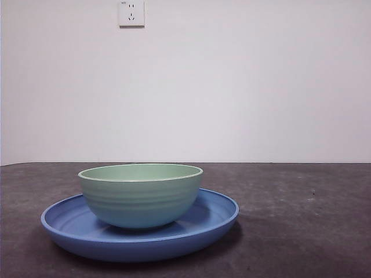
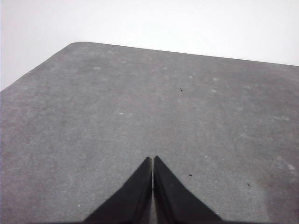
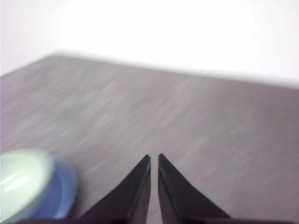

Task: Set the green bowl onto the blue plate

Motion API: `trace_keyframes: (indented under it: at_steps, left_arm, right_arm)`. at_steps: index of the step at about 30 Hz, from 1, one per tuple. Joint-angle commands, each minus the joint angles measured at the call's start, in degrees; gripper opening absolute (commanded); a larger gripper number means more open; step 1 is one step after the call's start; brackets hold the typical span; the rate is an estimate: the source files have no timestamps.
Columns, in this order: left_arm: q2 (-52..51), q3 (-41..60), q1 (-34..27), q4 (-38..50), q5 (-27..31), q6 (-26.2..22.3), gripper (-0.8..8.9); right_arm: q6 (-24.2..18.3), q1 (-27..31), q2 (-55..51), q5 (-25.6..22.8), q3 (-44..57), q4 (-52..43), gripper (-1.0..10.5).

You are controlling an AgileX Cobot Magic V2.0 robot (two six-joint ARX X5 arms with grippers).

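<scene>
The green bowl (image 1: 141,193) stands upright inside the blue plate (image 1: 69,229), near the table's front left in the front view. No arm shows in that view. In the blurred right wrist view, the green bowl (image 3: 18,179) on the blue plate (image 3: 63,193) appears at a corner, off to one side of my right gripper (image 3: 154,157). That gripper is shut, holds nothing and is clear of the bowl. My left gripper (image 2: 153,159) is shut and empty above bare table, with neither bowl nor plate in its view.
The dark grey tabletop (image 1: 301,220) stretches to the right of the plate. A pale wall stands behind it with a white socket (image 1: 131,13) high up. A rounded table corner (image 2: 77,45) shows in the left wrist view.
</scene>
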State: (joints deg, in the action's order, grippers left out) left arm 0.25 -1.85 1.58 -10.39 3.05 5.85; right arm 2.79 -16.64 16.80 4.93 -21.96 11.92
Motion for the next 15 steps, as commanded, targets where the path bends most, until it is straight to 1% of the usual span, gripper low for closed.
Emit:
trace_keyframes:
  at_steps: [1,3,5,7,9,12,15]
  left_arm:
    - [-0.1,1.2,0.0,-0.3,0.2,-0.4,0.08]
    - [-0.1,1.2,0.0,-0.3,0.2,-0.4,0.08]
    - [-0.1,1.2,0.0,-0.3,0.2,-0.4,0.08]
    - [-0.1,1.2,0.0,-0.3,0.2,-0.4,0.08]
    - [0.0,1.2,0.0,-0.3,0.2,-0.4,0.08]
    - [0.0,1.2,0.0,-0.3,0.2,-0.4,0.08]
    - [0.0,1.2,0.0,-0.3,0.1,-0.4,0.08]
  right_arm:
    - [-3.7,3.1,-4.6,-3.9,7.2,-6.4,0.2]
    - [-3.8,5.6,-8.7,-7.3,11.9,-6.8,0.2]
    - [-3.4,7.4,-13.0,-9.5,16.5,-6.8,0.2]
    - [-3.2,8.5,-17.0,-9.5,20.7,-6.8,0.2]
    - [-2.5,9.1,-16.6,-9.6,21.3,-1.5,0.2]
    - [-3.6,9.3,-16.4,-9.5,21.3,-2.0,0.2]
    - [-3.3,10.0,-16.6,-9.4,21.3,-1.9,0.2]
